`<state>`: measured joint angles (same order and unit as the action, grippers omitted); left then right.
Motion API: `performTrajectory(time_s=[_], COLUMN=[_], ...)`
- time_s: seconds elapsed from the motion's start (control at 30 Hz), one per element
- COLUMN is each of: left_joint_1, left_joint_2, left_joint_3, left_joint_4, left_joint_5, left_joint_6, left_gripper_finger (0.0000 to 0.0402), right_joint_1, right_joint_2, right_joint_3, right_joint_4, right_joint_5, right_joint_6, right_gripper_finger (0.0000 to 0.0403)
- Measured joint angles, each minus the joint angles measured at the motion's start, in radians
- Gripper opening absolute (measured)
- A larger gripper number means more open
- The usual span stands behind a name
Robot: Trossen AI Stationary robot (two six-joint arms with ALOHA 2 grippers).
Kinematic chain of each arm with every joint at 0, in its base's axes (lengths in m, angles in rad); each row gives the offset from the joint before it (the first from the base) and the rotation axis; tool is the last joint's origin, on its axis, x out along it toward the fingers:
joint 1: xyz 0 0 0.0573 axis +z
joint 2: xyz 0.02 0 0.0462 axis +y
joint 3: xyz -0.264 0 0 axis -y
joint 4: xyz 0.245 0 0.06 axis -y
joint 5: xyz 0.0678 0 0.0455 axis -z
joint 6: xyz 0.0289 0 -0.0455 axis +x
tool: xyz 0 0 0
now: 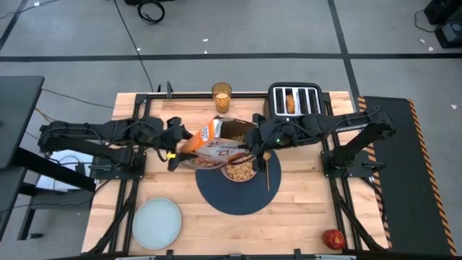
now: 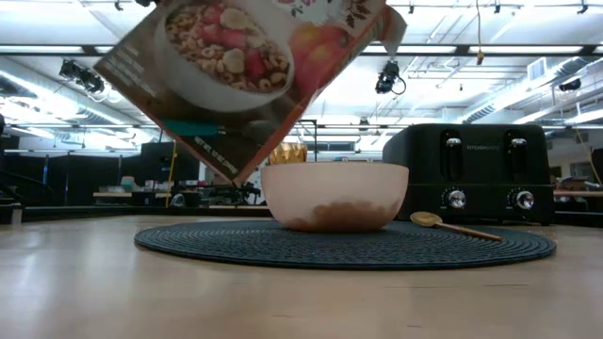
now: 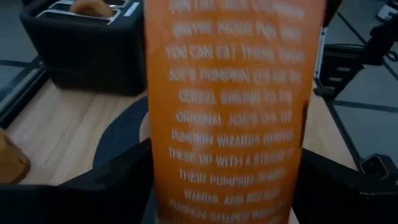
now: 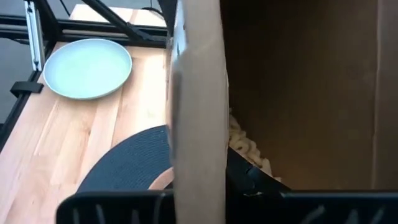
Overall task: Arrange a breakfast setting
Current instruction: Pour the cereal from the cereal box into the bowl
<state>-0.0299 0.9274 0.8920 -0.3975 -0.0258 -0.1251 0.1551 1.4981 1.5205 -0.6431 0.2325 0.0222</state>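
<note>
The brown-and-orange cereal box [image 1: 216, 144] hangs tilted over the pinkish bowl [image 1: 240, 171], which holds cereal and stands on the dark-blue mat [image 1: 238, 195]. My left gripper [image 1: 173, 149] and my right gripper [image 1: 250, 144] are both shut on the box. The gold spoon [image 1: 267, 170] lies on the mat to the right of the bowl. The pale blue-green plate [image 1: 157, 222] lies near left, the red apple [image 1: 333, 239] near right, and the amber juice glass [image 1: 221, 96] at the far edge. Toast [image 1: 290, 101] sticks out of the toaster. My left gripper pinches the box at its left end, one finger on each broad face beside the orange narrow side [image 3: 230, 124]. The fingers come level from the table's left. The box is lifted clear and tilted over the bowl [image 2: 334, 198]. My right gripper holds the box at its open end, on the edge of one wall [image 4: 199, 124]. One finger [image 4: 249, 177] shows inside the box and the other stands outside. It comes from the table's right. Loose cereal [image 4: 242, 146] lies inside the box.
The black four-slot toaster [image 1: 296, 101] stands at the far right of the table. Bare wood lies between the plate and the mat and along the near edge. Dark arm frames run down both sides of the table.
</note>
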Motion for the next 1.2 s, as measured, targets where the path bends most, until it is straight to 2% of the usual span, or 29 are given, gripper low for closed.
performTrajectory(time_s=[0.37,0.5,0.7,0.83,0.97,1.07,1.2], left_joint_1=[-0.002,-0.002,-0.002,-0.003,-0.001,0.000,0.000], left_joint_2=[0.144,0.153,0.138,0.105,0.043,-0.009,-0.083], left_joint_3=[0.079,0.079,0.079,0.080,0.088,0.140,0.200], left_joint_4=[0.034,0.031,-0.005,-0.085,-0.186,-0.314,-0.408], left_joint_5=[0.024,0.029,0.027,0.037,0.034,-0.058,-0.274], left_joint_6=[-0.025,-0.015,-0.021,-0.026,-0.026,-0.026,-0.020], left_gripper_finger=[0.0307,0.0257,0.0147,0.0098,0.0070,0.0059,0.0050], right_joint_1=[-0.006,-0.006,-0.005,0.007,0.029,0.055,0.098], right_joint_2=[0.032,0.034,0.033,0.023,-0.029,-0.086,-0.151], right_joint_3=[0.000,0.000,0.000,0.000,0.030,0.046,0.046], right_joint_4=[0.003,0.002,0.048,0.066,0.050,0.045,0.045], right_joint_5=[-0.007,-0.010,-0.009,-0.010,0.055,0.128,0.172], right_joint_6=[0.000,0.004,0.002,-0.020,-0.021,-0.019,0.006], right_gripper_finger=[0.0002,0.0011,0.0039,0.0079,0.0133,0.0165,0.0190])
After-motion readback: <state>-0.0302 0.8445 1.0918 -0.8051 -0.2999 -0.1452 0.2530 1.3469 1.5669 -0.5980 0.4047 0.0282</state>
